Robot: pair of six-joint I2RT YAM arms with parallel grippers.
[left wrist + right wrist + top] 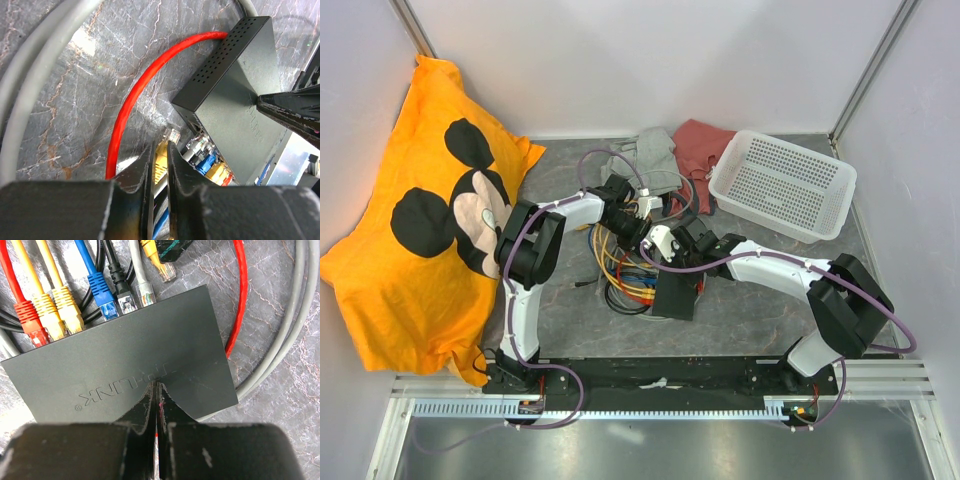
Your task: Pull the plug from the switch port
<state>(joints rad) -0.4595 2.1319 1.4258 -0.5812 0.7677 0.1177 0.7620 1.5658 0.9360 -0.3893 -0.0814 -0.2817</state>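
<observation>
Left wrist: plug (pixel 172 135) in left end effector (pixel 160 146), beside switch (pixel 235 90).

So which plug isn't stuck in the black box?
The yellow plug past the grey plug, pinched in the left gripper. Its clear tip sits free of the switch; the other six are all in sockets.

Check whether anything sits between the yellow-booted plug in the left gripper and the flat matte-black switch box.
Nothing visible does. The yellow-booted plug, pinched in the left gripper, sits just off the port edge of the flat matte-black switch box, with only bare table between.
</observation>
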